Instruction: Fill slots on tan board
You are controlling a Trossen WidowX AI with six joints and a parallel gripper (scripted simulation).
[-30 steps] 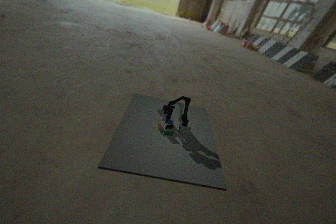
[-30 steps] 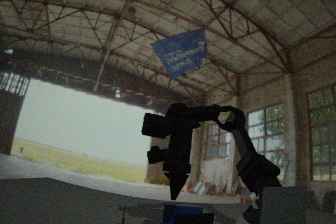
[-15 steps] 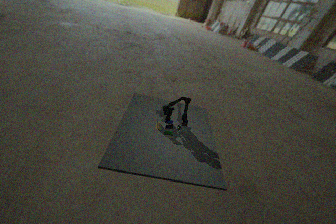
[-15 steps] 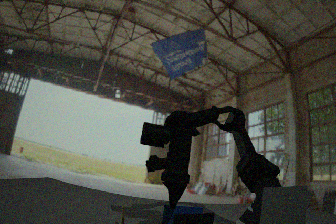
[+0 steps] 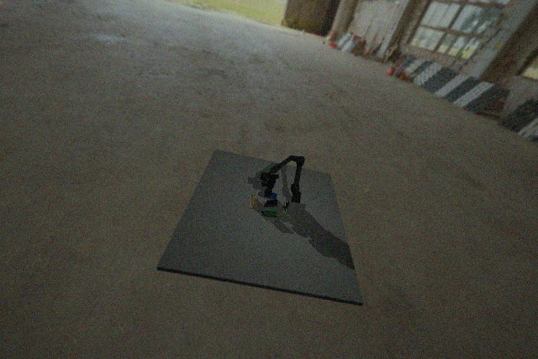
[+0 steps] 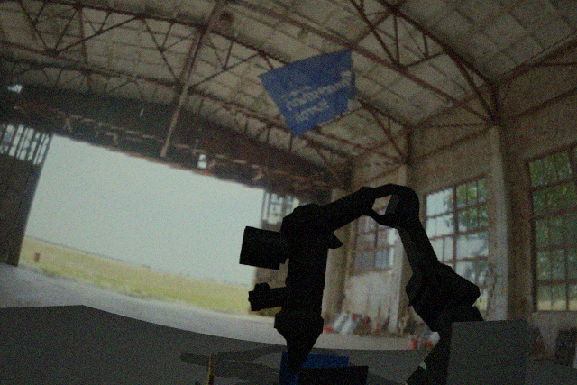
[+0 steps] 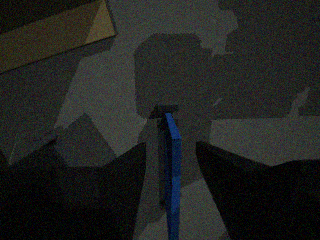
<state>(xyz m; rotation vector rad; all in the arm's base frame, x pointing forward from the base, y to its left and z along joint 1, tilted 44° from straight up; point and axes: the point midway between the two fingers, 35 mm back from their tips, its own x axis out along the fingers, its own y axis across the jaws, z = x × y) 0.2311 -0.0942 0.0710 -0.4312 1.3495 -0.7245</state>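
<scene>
Blue flat upright board (image 5: pixel 271 195) (image 6: pixel 321 361) (image 7: pixel 173 165) is btwn the fingers of the black parallel-jaw gripper (image 5: pixel 269 193) (image 6: pixel 294 366) (image 7: pixel 171 147), visible gap each side in wrist view. Gripper approx. half open, pointing down, nothing gripped. Tan thin standing board (image 5: pixel 253 201) (image 6: pixel 211 369) (image 7: pixel 60 32) stands apart, to one side. Green board (image 5: pixel 270 213) near blue one, top view. Slots too small/dark to tell.
</scene>
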